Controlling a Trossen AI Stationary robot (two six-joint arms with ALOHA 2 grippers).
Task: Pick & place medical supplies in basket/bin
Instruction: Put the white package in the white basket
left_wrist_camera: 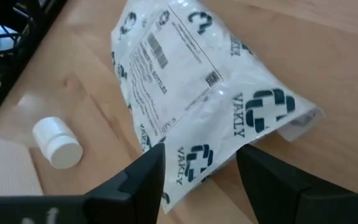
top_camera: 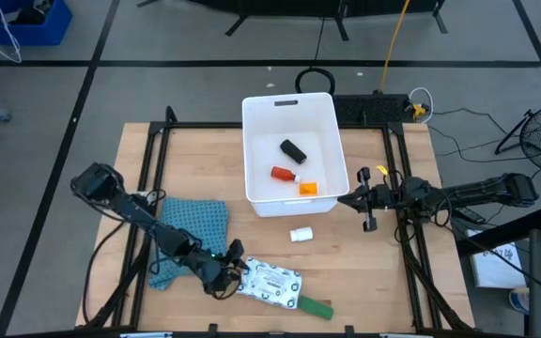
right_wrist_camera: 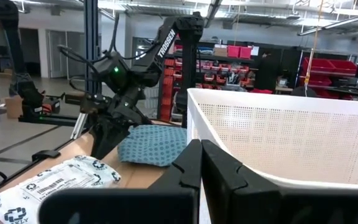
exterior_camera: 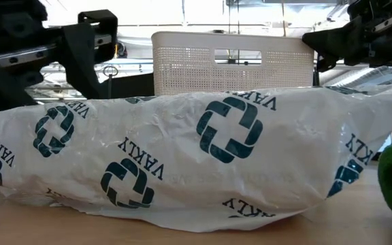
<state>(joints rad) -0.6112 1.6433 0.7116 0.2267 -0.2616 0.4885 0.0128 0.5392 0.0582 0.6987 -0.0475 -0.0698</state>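
- Left claw (top_camera: 231,278) low at the near side of the bench (top_camera: 374,282), fingers (left_wrist_camera: 143,176) spread, straddling the edge of the white printed packet (top_camera: 270,283); not pinching it.
- Packet lies flat on the bench, near edge, well apart from the white tub (top_camera: 289,150); green block (top_camera: 315,307) just beside its right end.
- Small white cylinder (top_camera: 301,235) on the bench between packet and tub, closer to the tub's near wall.
- Inside the tub: black block (top_camera: 293,149), red-orange bottle (top_camera: 283,174), orange piece (top_camera: 307,189).
- Blue cloth (top_camera: 195,226) on the bench to the left, under the left arm.
- Right claw (top_camera: 365,200) hangs beside the tub's right wall, above the bench; fingers (right_wrist_camera: 191,168) pressed together, holding nothing.
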